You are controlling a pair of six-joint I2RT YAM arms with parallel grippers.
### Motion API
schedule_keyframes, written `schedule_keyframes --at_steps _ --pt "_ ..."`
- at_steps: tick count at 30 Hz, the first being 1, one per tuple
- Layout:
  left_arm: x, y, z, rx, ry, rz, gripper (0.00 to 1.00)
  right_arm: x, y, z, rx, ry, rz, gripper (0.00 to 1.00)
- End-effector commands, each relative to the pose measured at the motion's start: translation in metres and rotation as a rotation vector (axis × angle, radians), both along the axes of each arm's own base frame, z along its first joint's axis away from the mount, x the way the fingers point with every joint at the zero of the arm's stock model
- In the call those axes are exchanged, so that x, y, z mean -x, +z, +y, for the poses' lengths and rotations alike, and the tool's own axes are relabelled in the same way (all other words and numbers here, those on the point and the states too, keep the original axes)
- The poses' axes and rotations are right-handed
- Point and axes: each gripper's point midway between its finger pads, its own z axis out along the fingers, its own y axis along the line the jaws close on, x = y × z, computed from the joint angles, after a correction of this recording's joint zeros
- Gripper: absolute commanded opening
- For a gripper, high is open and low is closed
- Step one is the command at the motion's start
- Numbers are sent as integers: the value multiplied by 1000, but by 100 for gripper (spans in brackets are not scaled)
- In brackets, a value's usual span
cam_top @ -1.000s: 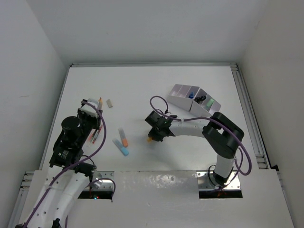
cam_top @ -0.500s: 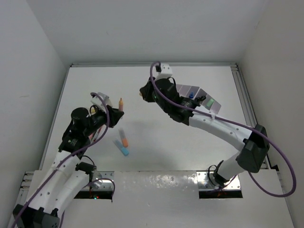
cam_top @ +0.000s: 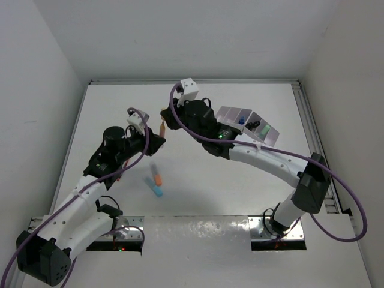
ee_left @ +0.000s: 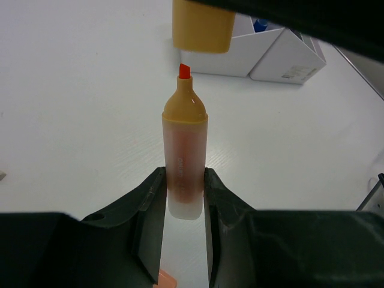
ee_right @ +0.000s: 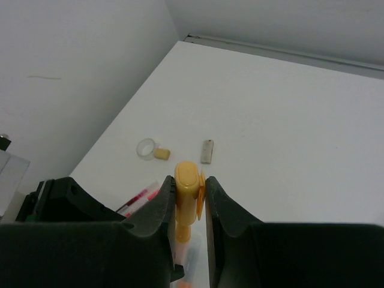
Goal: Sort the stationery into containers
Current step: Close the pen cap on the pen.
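The right hand (ee_right: 186, 201) pinches the cap (ee_left: 203, 27) at one o'clock of the orange highlighter (ee_left: 185, 141) gripped by the left hand (ee_left: 185, 198), so pressing could jam it.

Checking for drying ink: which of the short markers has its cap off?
The orange highlighter held in the left gripper: its red tip is bare, its orange cap in the right gripper.
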Motion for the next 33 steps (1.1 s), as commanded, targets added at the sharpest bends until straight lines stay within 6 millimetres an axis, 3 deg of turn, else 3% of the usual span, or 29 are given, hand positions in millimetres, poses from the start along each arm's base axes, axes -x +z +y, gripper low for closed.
schedule_keyframes --at_steps 1,25,30,33 --pt "-8 33 -4 32 10 -102 0 2 25 13 -47 37 -65 0" --pt "-16 51 4 11 53 -213 0 12 -19 20 3 74 -10 0" --pt "-23 62 7 8 76 -269 0 25 -35 29 6 115 22 0" --pt "-32 80 19 88 146 -297 0 38 -58 31 35 163 42 0"
